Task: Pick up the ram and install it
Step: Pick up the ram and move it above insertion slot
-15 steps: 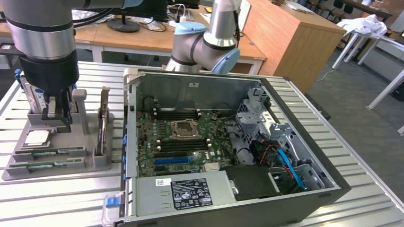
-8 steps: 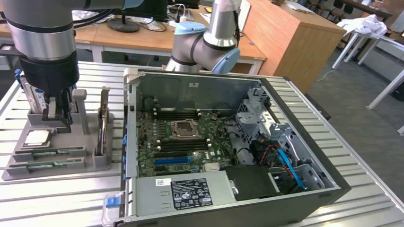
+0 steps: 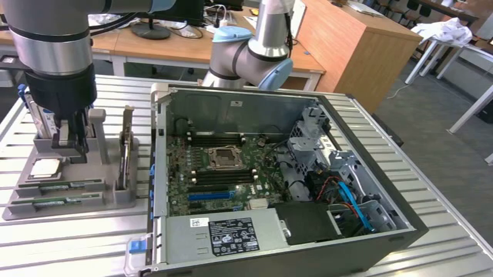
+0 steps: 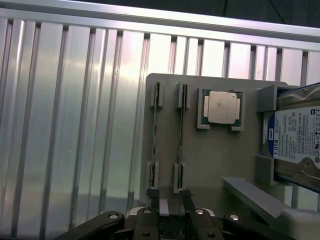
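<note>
While the gripper (image 4: 170,200) hangs partly open and empty over the grey holder (image 4: 210,160), the ram (image 4: 181,130) stands on edge in its slot near the fingertips, beside a second stick (image 4: 155,135) and a silver processor (image 4: 222,107).

Crowded grey plastic parts holder (image 3: 115,199)
Upright grey-edged expansion card (image 3: 126,144) and blue-labelled hard drive (image 4: 295,135) crowd the green ram sticks (image 3: 62,186); ribbed aluminium table (image 3: 69,242) alongside lies open
</note>
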Controlling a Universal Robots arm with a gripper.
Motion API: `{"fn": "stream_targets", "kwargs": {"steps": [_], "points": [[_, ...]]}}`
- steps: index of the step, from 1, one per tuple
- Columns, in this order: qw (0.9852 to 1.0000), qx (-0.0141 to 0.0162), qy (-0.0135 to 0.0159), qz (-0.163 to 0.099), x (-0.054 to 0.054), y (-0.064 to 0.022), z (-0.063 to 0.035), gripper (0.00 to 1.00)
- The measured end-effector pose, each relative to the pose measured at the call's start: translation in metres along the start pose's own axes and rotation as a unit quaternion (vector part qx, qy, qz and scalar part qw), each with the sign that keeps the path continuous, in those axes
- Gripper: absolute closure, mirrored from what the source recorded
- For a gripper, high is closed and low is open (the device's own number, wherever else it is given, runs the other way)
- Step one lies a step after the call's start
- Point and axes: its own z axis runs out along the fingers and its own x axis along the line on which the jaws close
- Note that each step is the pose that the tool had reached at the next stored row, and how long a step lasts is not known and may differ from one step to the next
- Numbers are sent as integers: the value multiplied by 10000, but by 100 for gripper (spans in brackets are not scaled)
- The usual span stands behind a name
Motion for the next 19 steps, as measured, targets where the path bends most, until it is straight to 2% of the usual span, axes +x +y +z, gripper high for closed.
{"fn": "stream_targets", "kwargs": {"steps": [19], "points": [[10000, 0, 0, 0, 2, -4, 83, 70]]}}
